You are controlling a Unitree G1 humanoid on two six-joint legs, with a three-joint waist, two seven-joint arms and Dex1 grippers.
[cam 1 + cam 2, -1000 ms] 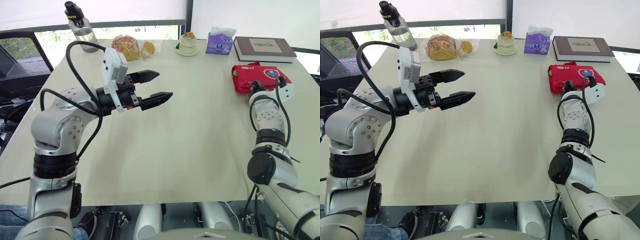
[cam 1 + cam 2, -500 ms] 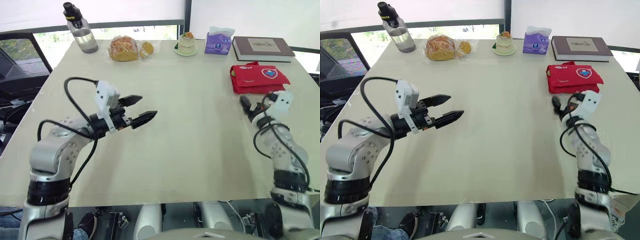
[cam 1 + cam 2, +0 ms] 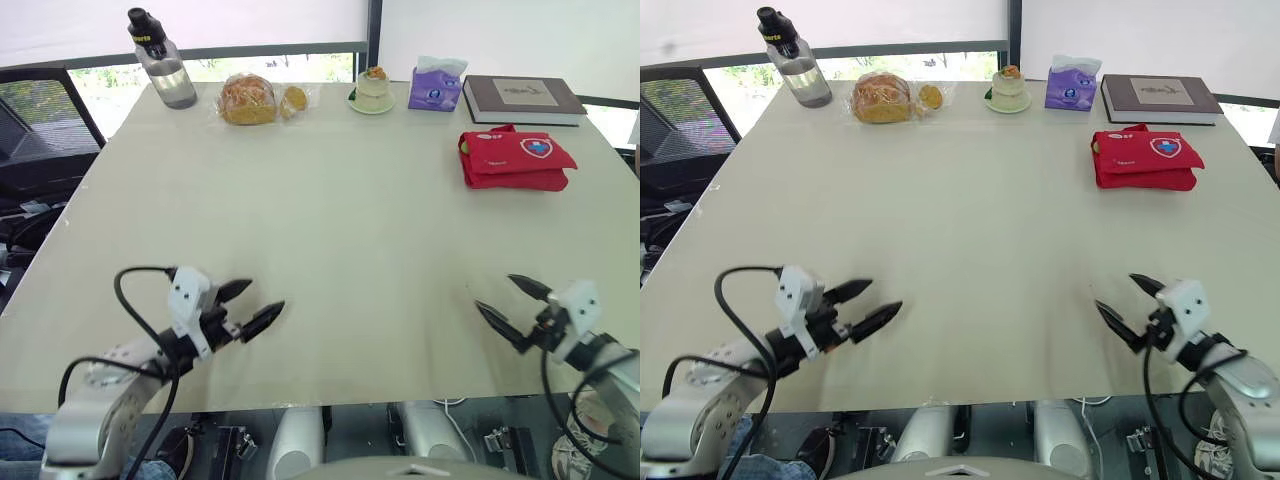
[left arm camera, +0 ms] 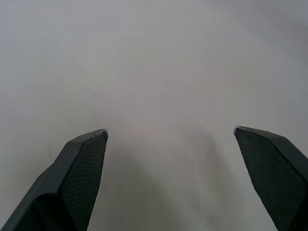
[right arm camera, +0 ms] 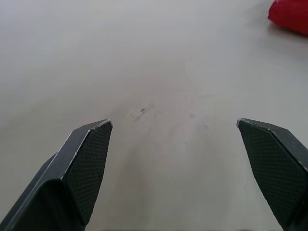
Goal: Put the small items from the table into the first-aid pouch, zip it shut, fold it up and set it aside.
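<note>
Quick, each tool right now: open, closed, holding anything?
Left tool: open, holding nothing.
Right tool: open, holding nothing.

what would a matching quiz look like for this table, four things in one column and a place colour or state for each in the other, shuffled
Things:
1. first-aid pouch
2. water bottle
3. tissue pack
4. left gripper

Descriptions:
A. at the far left corner of the table
B. open, by the near edge on the robot's left
C. purple, at the far edge next to the book
D. red, on the robot's right side, away from both arms

Pairs: 1-D, 2-A, 3-C, 4-B
</note>
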